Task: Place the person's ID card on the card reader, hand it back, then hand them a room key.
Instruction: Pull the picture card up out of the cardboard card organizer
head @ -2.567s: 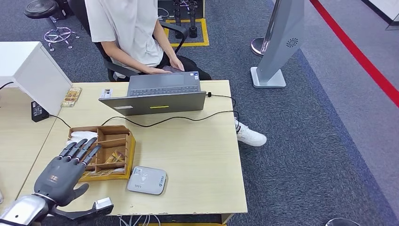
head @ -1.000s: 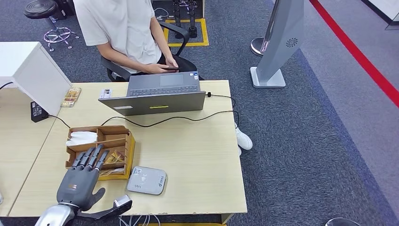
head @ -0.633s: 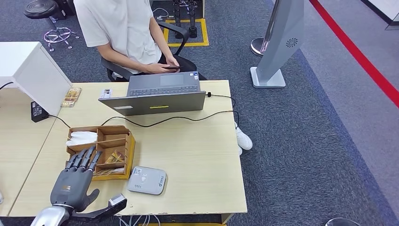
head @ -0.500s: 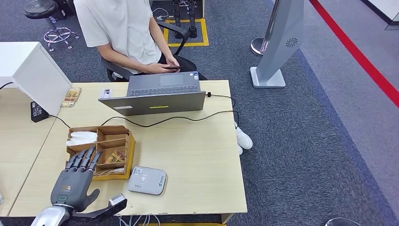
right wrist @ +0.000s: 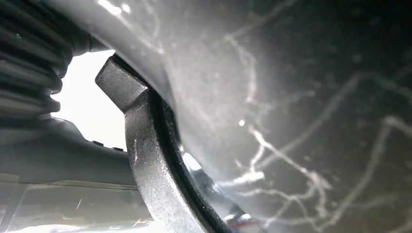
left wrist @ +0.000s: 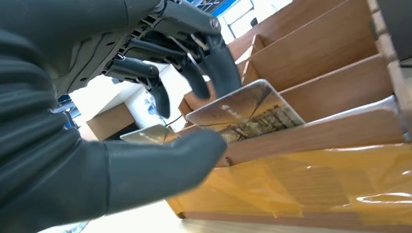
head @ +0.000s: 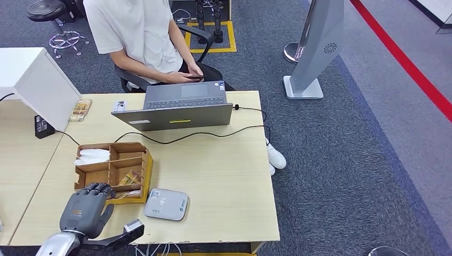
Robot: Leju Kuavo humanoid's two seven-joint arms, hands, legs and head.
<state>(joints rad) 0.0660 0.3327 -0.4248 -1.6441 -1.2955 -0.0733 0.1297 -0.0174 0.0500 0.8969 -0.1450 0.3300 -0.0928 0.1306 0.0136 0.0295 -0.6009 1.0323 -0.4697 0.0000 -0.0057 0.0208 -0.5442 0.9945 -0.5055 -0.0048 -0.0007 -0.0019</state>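
My left hand point(head: 85, 209) lies at the near end of the wooden organizer point(head: 148, 164), its fingers curled down into the front compartment. In the left wrist view the fingers point(left wrist: 216, 68) press on a gold-printed room key card point(left wrist: 245, 110) while the thumb point(left wrist: 160, 158) closes from the other side. A second, pale card point(left wrist: 145, 133) shows just behind the thumb. The grey card reader point(head: 166, 204) sits on the desk right beside the organizer, with nothing on it. The right wrist view gives a blurred close grey surface and the right hand's ribbed cover point(right wrist: 26, 53).
A person point(head: 141, 37) sits across the desk holding a dark phone point(head: 193, 77). An open laptop point(head: 178, 109) stands at the far edge, with a black cable point(head: 213, 133) trailing over the desk. A white box point(head: 37, 80) stands at the far left.
My left hand drew back toward the organizer's near end, and its straight fingers have curled down into the front compartment onto the card. The person leaned back and holds a phone.
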